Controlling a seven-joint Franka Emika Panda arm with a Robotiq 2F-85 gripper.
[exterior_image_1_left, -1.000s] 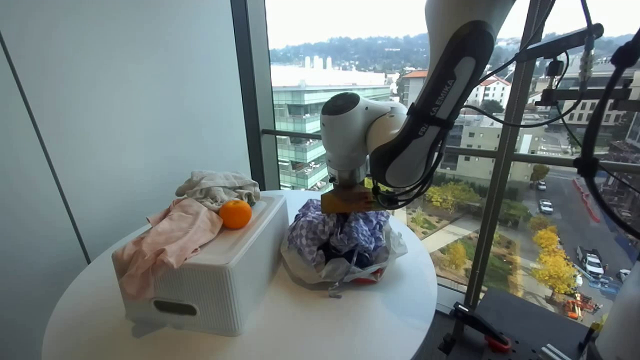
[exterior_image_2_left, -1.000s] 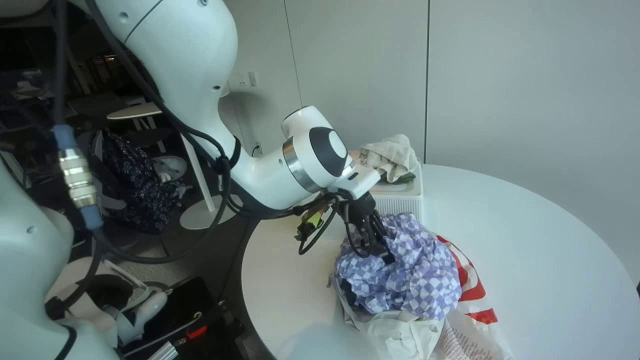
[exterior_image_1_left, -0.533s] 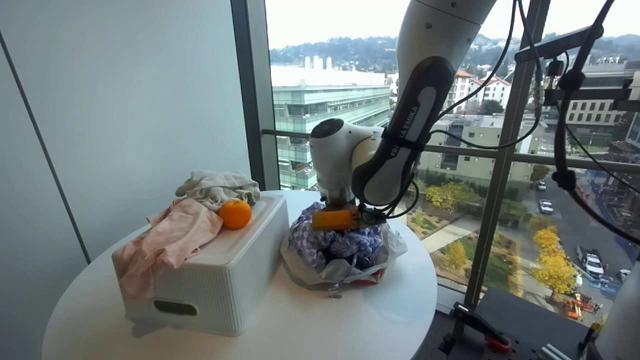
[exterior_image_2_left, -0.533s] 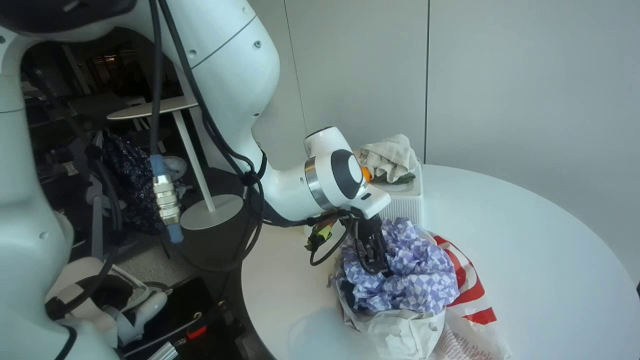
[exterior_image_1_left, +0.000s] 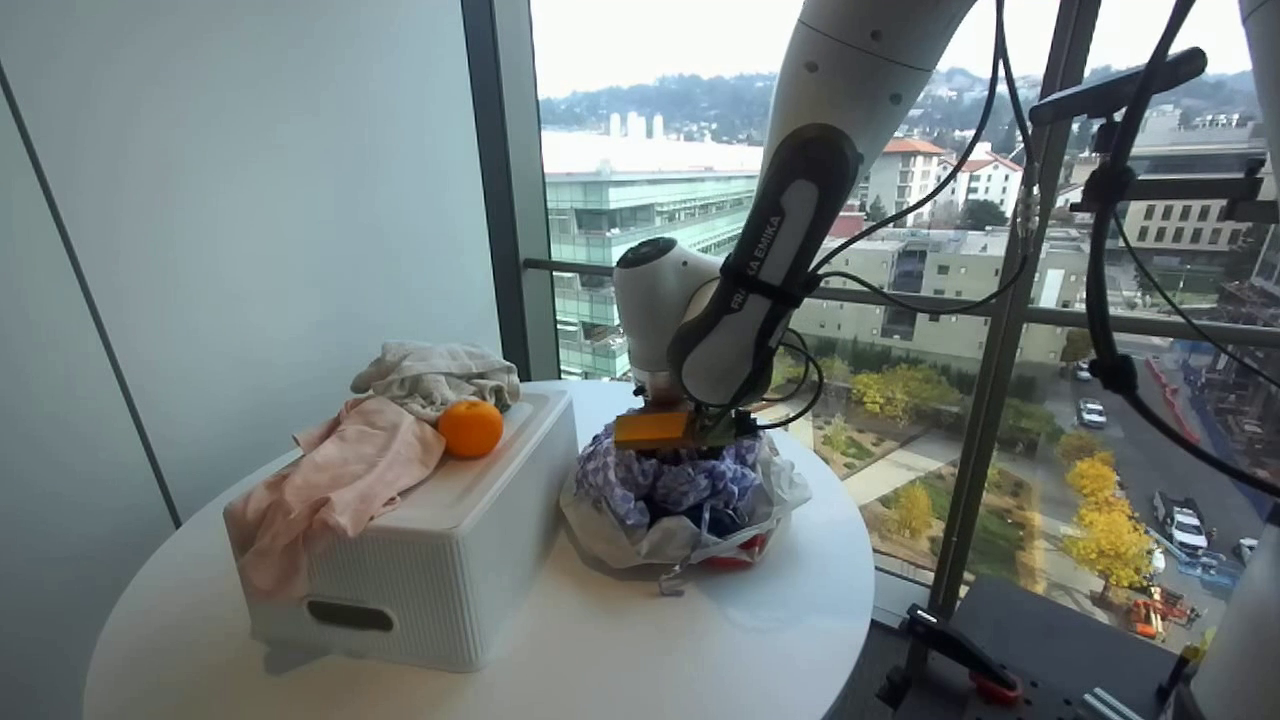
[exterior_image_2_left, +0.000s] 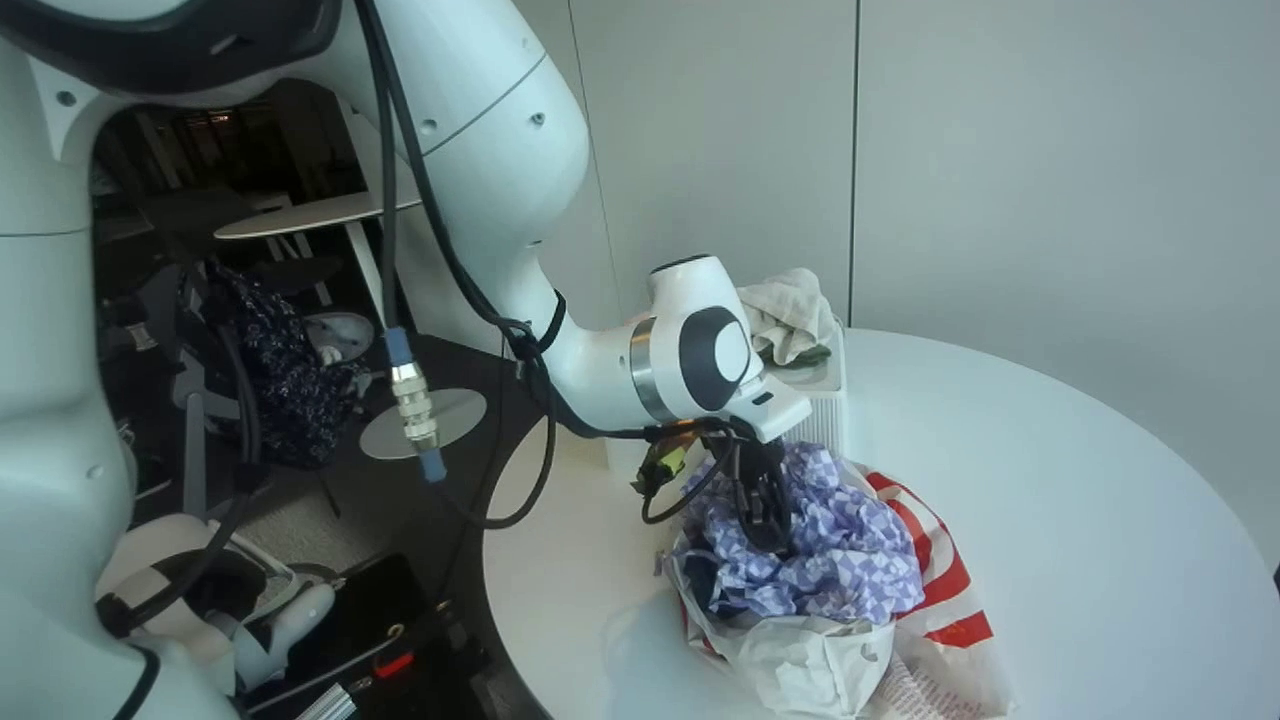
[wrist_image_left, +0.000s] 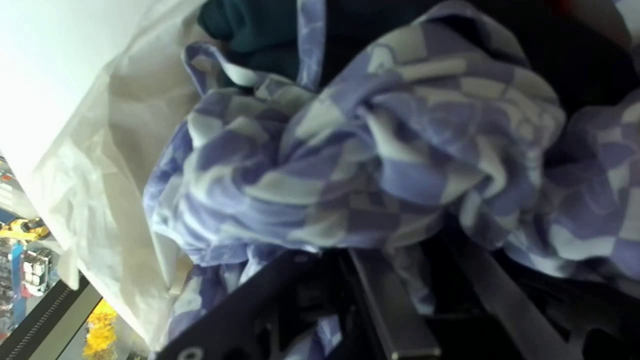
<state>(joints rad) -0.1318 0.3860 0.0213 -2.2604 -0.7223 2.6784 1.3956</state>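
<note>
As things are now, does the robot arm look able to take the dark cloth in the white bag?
Probably not directly. In the wrist view, the claw sits among folds of the checkered cloth, whose bunched fabric lies between it and the dark cloth. Part of the dark cloth shows uncovered, though.

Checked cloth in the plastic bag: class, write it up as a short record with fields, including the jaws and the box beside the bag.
Main item: checked cloth, purple and white, crumpled
Container: plastic bag, open at the top
Surface: round white table
Jaws: down among the cloth's folds; tips hidden, partly open; whether they are moving cannot be told
Beside the bag: ribbed white box
On the box: pink cloth hanging over the edge, pale cloth, orange
</note>
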